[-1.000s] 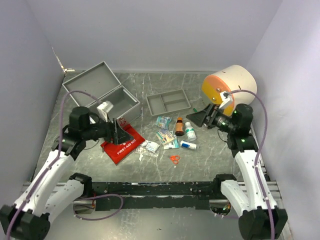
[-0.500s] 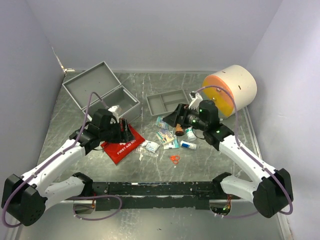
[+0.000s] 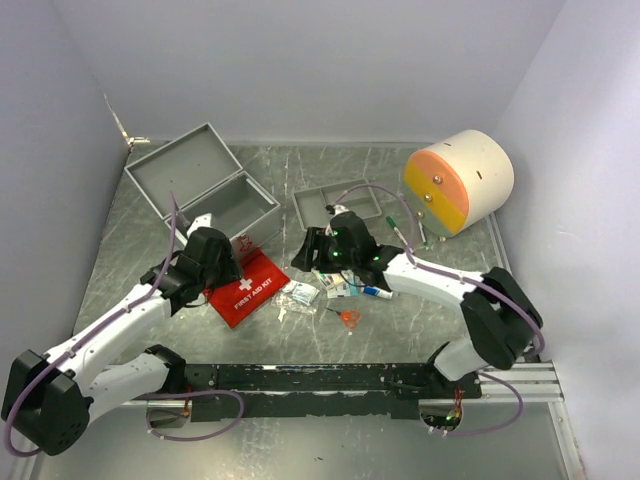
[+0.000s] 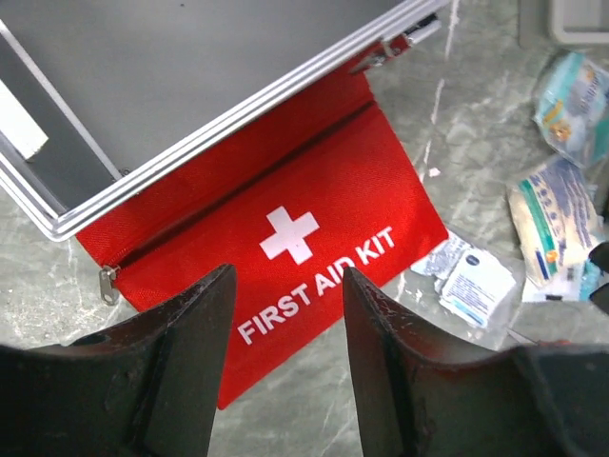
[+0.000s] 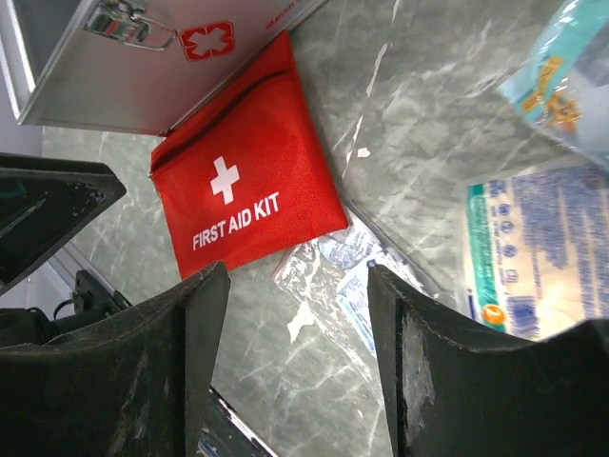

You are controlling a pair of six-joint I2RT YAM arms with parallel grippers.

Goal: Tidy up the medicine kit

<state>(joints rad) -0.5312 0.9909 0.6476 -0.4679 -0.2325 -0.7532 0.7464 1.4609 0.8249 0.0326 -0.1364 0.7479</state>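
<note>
The medicine kit (image 3: 205,190) is a silvery-grey metal case, lying open at the back left; its rim (image 4: 219,105) and its latch side (image 5: 143,67) show in the wrist views. A red FIRST AID KIT pouch (image 3: 246,288) lies against its front edge. My left gripper (image 3: 228,270) hovers just above the near end of that pouch (image 4: 285,219), open, with nothing between the fingers. Reaching in from the right, my right gripper (image 3: 312,253) hangs open over clear plastic packets (image 5: 328,276), and the pouch (image 5: 243,205) sits beyond them.
A shallow grey divided tray (image 3: 335,203) stands behind the right arm. A large white drum with an orange face (image 3: 458,180) sits at the back right. Loose packets (image 3: 300,293), a small tube (image 3: 378,293) and orange scissors (image 3: 349,317) litter the middle. More sachets (image 4: 557,224) lie right of the pouch.
My right arm has swung left from the drum to the packets in the middle. The left gripper has settled lower over the red pouch. Both sets of jaws have narrowed.
</note>
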